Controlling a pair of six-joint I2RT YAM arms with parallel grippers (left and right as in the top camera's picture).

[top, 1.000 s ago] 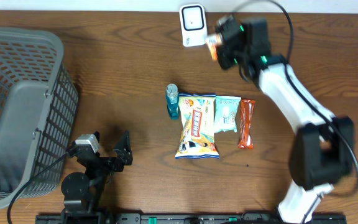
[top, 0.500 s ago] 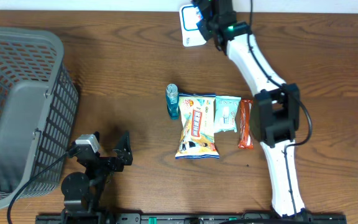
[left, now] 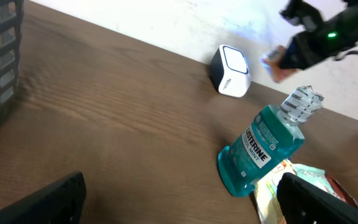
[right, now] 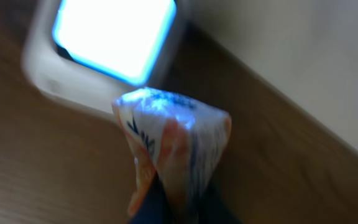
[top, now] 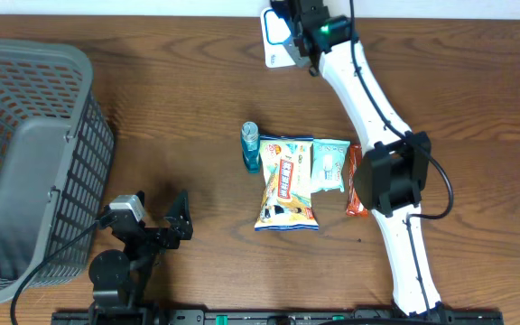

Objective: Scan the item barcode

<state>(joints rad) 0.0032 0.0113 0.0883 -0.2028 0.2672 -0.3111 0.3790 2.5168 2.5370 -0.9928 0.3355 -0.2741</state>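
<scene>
I read right gripper [right: 178, 202] jaws clamped on a small packet [right: 173, 140], just before the lit scanner [right: 114, 37]. Left gripper [left: 182, 199] jaws wide apart above tabletop [left: 104, 124].

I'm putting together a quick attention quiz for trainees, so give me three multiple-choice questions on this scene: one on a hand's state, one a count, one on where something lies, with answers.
1. The right hand is: A open and empty; B shut on a small packet at the scanner; C shut on nothing.
2. How many items lie in the centre cluster? A two; B six; C four.
3. The mouthwash bottle lies: A beside the big snack bag; B against the scanner; C in the right hand.

Answers: B, the wrist view shows the packet pinched before the lit scanner. C, the cluster holds the bottle, snack bag, teal packet and orange bar. A, the overhead view shows them side by side.
</scene>
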